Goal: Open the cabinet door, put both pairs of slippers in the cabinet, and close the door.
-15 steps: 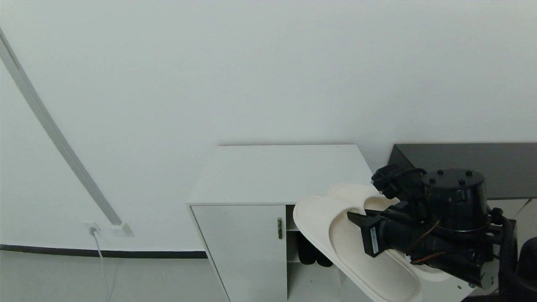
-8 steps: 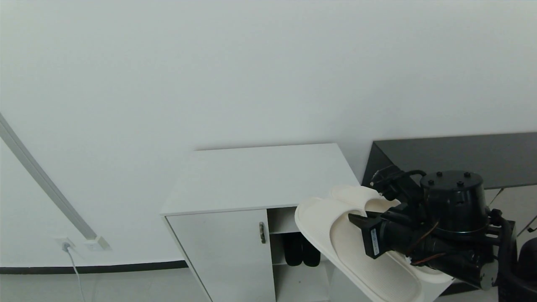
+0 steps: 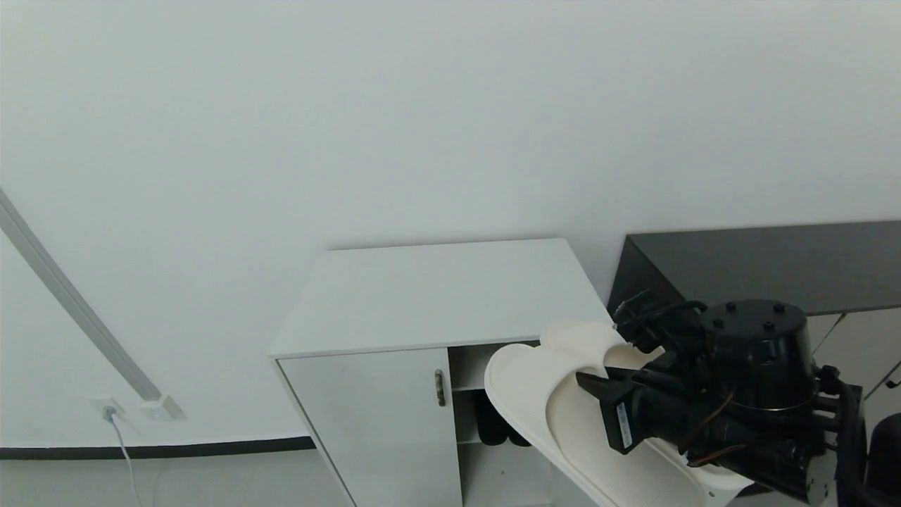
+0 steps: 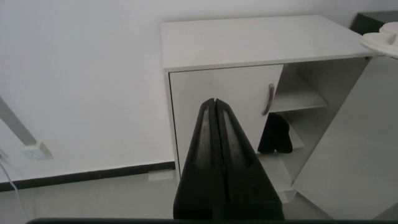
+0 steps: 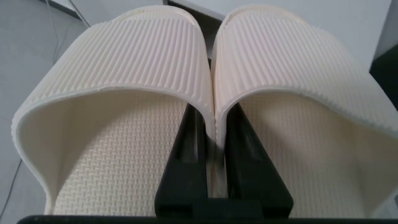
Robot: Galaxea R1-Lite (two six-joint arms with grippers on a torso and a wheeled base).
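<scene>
Holding both cream slippers [image 3: 535,394] in one grasp: the right gripper [image 5: 214,134] pinches their two adjoining inner side walls together, so the pair travels as a unit. Toes point away from the wrist toward the cabinet [image 3: 436,296], and the soles are tilted. The pair hangs in the air in front of the cabinet's right half, apart from it.

The cabinet stands against the far wall, just left of the dark desk [image 3: 760,260]. Its left door [image 3: 366,422] is shut, with the handle [image 3: 439,388] at its right edge. The right door [image 4: 354,143] is swung out toward the near side, leaving that compartment open for loading. The black slippers [image 4: 275,135] stand on a shelf below the top one, at the left of the opening.

The left gripper [image 4: 215,109] has its fingers pressed together and holds nothing. It hovers well apart from the cabinet front, likely parked clear of the loading path.

Judgement: one pair is stowed, the second is in transit, and the door is yet to be closed. The next move needs the toes lined up with a free shelf. The risk is the toes catching a shelf edge or the open door.
</scene>
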